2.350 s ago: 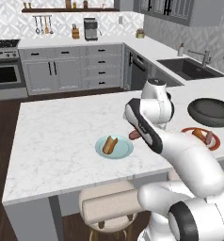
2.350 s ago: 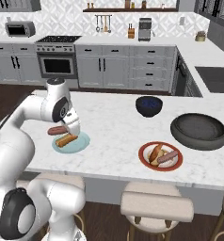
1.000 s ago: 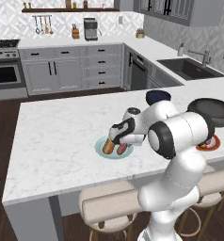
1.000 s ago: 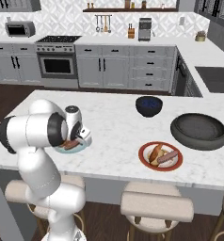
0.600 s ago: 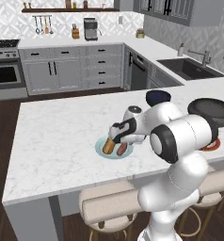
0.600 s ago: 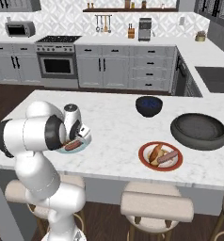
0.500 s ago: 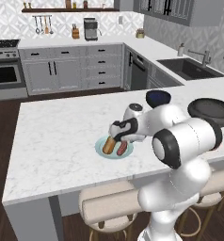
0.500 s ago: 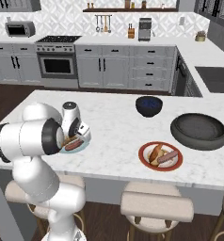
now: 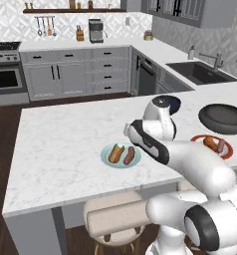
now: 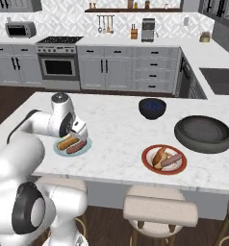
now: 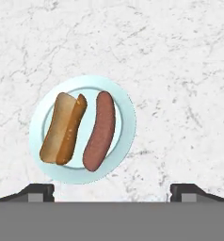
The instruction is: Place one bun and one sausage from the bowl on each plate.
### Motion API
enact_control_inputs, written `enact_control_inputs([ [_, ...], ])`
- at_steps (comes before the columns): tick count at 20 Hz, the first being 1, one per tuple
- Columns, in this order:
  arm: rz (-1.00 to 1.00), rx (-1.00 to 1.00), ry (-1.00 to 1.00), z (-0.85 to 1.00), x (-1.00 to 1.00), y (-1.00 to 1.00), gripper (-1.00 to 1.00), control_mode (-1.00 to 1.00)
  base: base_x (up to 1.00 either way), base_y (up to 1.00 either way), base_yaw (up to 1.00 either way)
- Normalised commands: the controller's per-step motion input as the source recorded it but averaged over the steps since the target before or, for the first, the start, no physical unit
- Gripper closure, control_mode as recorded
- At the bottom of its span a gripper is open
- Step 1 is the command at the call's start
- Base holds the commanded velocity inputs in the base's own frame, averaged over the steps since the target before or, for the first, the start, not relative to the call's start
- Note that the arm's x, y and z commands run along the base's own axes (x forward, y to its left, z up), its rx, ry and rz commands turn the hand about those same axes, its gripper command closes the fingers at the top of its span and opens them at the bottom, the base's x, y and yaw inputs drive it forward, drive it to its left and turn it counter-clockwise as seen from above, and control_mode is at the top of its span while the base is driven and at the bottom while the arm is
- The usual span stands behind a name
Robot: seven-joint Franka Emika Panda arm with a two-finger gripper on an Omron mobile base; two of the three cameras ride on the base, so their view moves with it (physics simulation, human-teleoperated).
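On the white marble bench (image 9: pixel 60 144) lies the light blue plate (image 11: pixel 126 123), and on it a bun (image 11: pixel 63 128) and a sausage (image 11: pixel 99 131) rest side by side, lengthwise and nearly parallel, close together though whether they touch is hard to tell. The hand view looks straight down on them; the gripper (image 11: pixel 112 190) hangs above the near edge of this plate with its fingertips (image 11: pixel 37 192) set wide apart at the two lower corners of that view and nothing between them. In the left base view the same plate (image 9: pixel 106 153) sits near the front edge of the bench, just to the left of the arm's bent forearm, with the bun (image 9: pixel 115 153) on its left and the sausage (image 9: pixel 129 155) on its right. In the right base view the plate (image 10: pixel 85 147) lies just in front of the gripper's white hand, well apart from the red-rimmed plate (image 10: pixel 148 165), which carries its own bun (image 10: pixel 159 155) and sausage (image 10: pixel 171 160) near the bench's front edge. Behind and to the right of that plate stands the wide dark grey bowl (image 10: pixel 204 133); what lies inside it cannot be made out. A smaller dark blue bowl (image 10: pixel 152 107) stands further back towards the middle of the bench.
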Motion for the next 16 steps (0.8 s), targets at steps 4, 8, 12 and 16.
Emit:
enact_control_inputs([
  [4,-0.01,0.00,0.00,0.87,-1.00,-0.71,-1.00,-1.00,0.00,0.00,0.00],
  [8,-0.04,0.00,0.00,0.39,-1.00,-0.94,-1.00,-1.00,0.00,0.00,0.00],
  [12,-0.04,0.00,0.00,0.01,-1.00,-1.00,-1.00,-1.00,0.00,0.00,0.00],
  [16,-0.03,0.00,0.00,-0.01,-0.93,-0.99,-1.00,-1.00,0.00,0.00,0.00],
])
